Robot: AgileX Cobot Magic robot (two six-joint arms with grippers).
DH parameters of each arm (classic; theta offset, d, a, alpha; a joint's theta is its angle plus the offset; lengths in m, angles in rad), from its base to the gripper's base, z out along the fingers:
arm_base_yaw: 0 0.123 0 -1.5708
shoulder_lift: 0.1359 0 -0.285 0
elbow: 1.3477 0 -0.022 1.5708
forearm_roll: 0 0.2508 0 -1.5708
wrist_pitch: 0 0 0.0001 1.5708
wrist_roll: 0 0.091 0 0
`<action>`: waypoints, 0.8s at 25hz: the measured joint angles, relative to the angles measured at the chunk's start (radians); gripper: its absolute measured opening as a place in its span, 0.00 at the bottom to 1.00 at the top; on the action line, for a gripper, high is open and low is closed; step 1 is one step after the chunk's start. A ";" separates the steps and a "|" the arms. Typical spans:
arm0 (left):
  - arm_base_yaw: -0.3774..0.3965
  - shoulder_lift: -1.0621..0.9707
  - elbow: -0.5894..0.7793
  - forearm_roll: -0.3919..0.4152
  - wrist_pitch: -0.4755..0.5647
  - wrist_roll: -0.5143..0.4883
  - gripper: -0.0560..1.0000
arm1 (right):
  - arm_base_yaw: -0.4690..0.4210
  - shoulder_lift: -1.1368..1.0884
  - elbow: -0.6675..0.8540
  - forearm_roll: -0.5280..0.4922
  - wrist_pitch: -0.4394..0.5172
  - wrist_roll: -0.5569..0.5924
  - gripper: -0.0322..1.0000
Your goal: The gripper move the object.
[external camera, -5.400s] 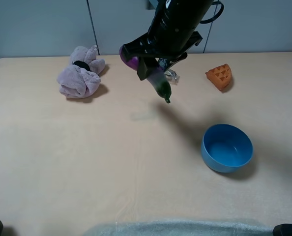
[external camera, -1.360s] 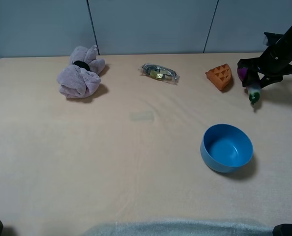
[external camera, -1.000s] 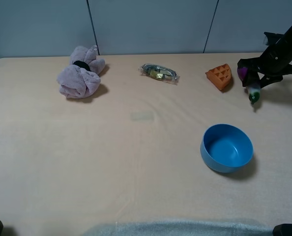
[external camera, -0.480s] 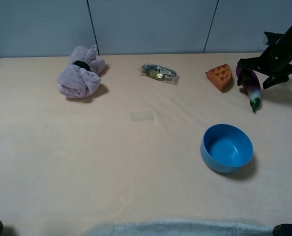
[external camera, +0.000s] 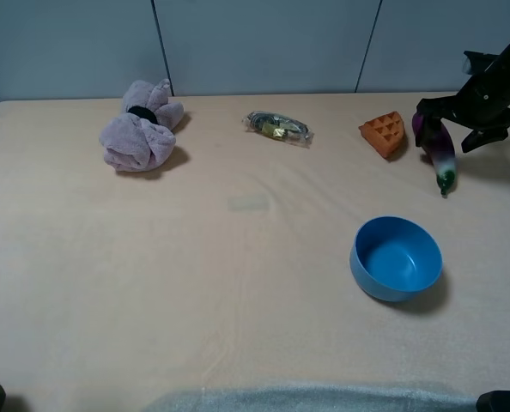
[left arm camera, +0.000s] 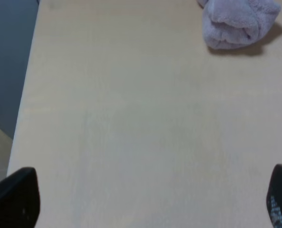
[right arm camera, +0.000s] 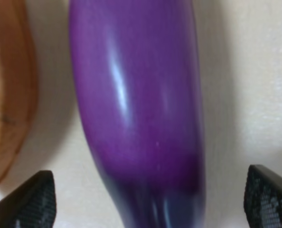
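The object, a glossy purple eggplant [external camera: 439,150] with a dark green tip, lies on the table at the far right, just right of the orange waffle wedge [external camera: 385,134]. My right gripper [external camera: 449,129] hangs over its purple end, open, with one dark finger on each side and neither touching it. In the right wrist view the eggplant [right arm camera: 136,104] fills the middle, with the right gripper [right arm camera: 150,202] fingertips wide apart at the two lower corners. My left gripper [left arm camera: 148,199] is open over bare table, with nothing between its fingers.
A blue bowl [external camera: 397,257] stands front right of centre. A pink plush toy [external camera: 141,129] lies at the back left, and also shows in the left wrist view [left arm camera: 238,21]. A small wrapped packet [external camera: 277,126] sits at the back centre. A pale cloth [external camera: 306,399] lies along the front edge.
My right gripper has opened and let go of the eggplant, which now lies on the table beside the waffle wedge. Before that it carried the eggplant from back centre to the right.
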 joint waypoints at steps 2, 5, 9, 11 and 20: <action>0.000 0.000 0.000 0.000 0.000 0.000 0.95 | 0.000 -0.029 0.000 0.000 0.013 0.000 0.61; 0.000 0.000 0.000 0.000 0.000 0.000 0.95 | 0.000 -0.076 -0.001 0.000 0.037 0.000 0.61; 0.000 0.000 0.000 0.000 0.000 0.000 0.95 | 0.000 -0.141 -0.002 0.000 0.079 0.000 0.61; 0.000 0.000 0.000 0.000 0.000 0.000 0.95 | 0.000 -0.180 -0.002 0.000 0.104 0.000 0.61; 0.000 0.000 0.000 0.000 0.000 0.000 0.95 | 0.000 -0.330 -0.004 0.000 0.231 0.000 0.61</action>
